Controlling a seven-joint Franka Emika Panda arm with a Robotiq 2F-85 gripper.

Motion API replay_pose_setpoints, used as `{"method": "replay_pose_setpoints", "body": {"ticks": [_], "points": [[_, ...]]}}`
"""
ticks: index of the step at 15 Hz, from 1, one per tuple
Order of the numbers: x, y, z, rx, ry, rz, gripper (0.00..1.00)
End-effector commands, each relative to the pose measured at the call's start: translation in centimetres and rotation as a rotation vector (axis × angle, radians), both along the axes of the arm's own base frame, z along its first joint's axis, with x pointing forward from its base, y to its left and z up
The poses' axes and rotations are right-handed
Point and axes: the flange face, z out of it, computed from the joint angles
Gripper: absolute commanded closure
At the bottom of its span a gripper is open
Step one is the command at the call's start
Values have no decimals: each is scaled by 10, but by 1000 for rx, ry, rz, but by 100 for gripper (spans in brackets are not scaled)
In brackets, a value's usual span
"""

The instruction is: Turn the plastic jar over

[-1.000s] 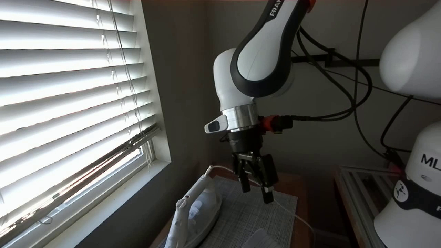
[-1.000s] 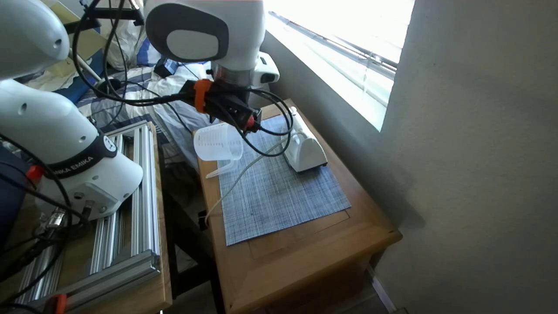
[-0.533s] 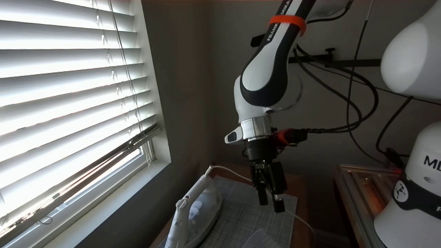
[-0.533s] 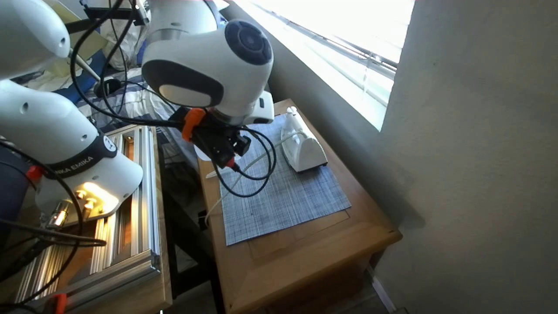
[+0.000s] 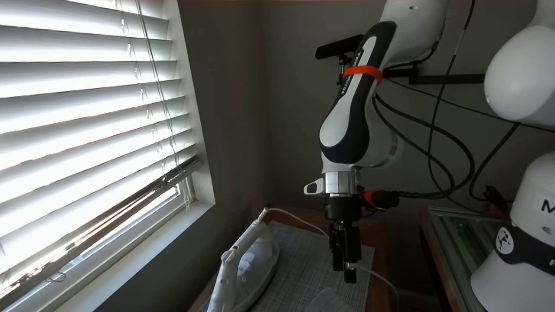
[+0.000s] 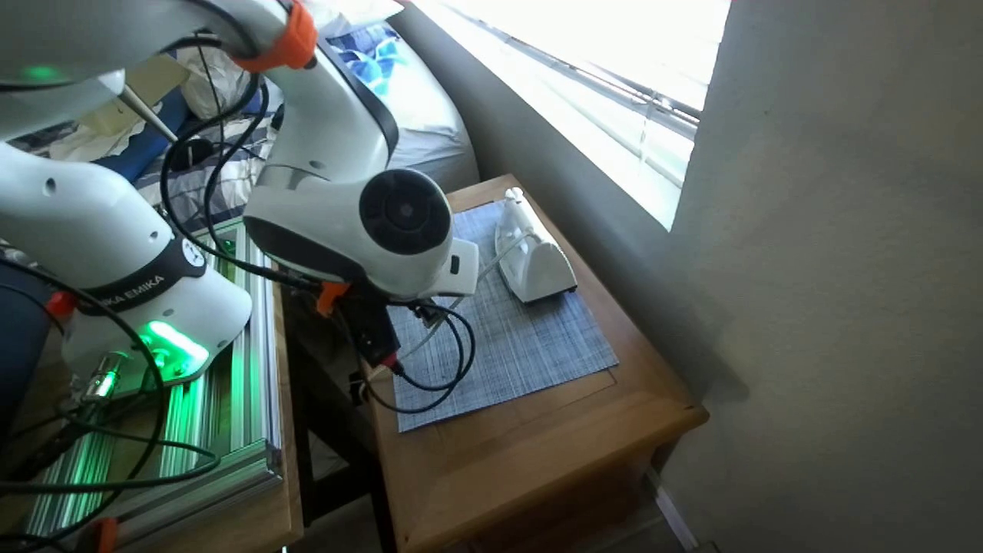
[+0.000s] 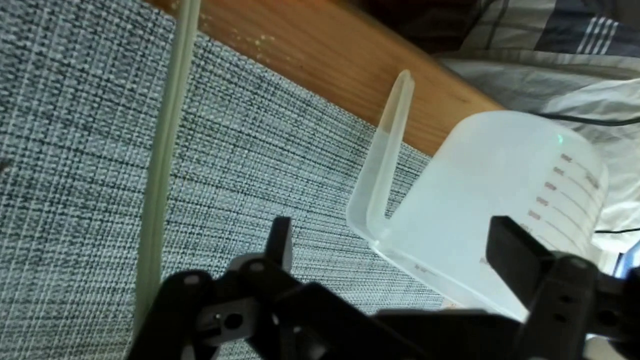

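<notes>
The plastic jar (image 7: 465, 185) is a translucent whitish measuring jug with printed marks and a long handle. In the wrist view its rim edge faces the lower left, and its rounded base is at the upper right. I cannot tell whether it lies on its side or stands rim down. Only part of the jar (image 5: 327, 301) shows at the bottom of an exterior view; the arm hides it elsewhere. My gripper (image 7: 392, 235) is open and empty. One finger overlaps the jar's body in the wrist view, the other is over the mat. The gripper (image 5: 344, 273) hangs above the table pointing down.
A white clothes iron (image 6: 535, 265) stands on the grey woven mat (image 6: 499, 346) on the wooden table (image 6: 537, 468). The iron's cord (image 7: 162, 165) crosses the mat beside the gripper. A bed (image 7: 565, 90) lies beyond the table edge near the jar. A wall and window flank the table.
My arm has moved down and, in an exterior view, to the right, with the gripper becoming more vertical. The arm now covers the jar in an exterior view. The base light turned orange, then green.
</notes>
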Motion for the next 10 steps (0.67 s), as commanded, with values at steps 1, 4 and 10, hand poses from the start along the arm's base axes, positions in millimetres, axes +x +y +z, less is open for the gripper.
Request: {"method": "replay_pose_setpoints", "body": {"ticks": [1, 4, 10], "points": [[-12, 15, -29, 52, -16, -24, 0], [-18, 27, -42, 81, -14, -41, 0], [-26, 34, -58, 79, -17, -94, 0]]}}
